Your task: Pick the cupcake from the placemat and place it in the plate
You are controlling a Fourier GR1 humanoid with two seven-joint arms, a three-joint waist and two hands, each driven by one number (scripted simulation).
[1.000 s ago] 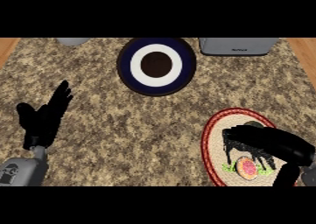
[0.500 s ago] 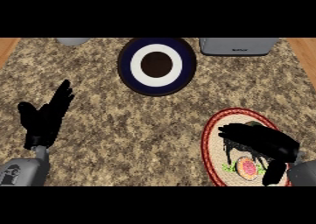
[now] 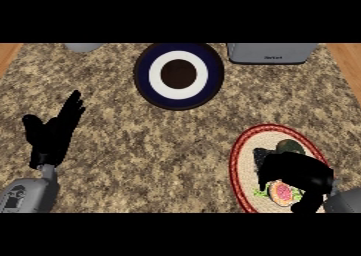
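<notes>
The cupcake [image 3: 281, 192] on the placemat [image 3: 242, 155] is partly hidden by the curled right hand [image 3: 294, 170], while the left hand [image 3: 54, 132] is held open.

Left hand [image 3: 51, 134] rests open at the near left, fingers straight and pointing far and slightly right, thumb spread to the left, its grey forearm entering from the near-left corner. Right hand [image 3: 297, 172] sits near right, palm down, fingers curled downward, grey wrist at the near-right edge.
</notes>
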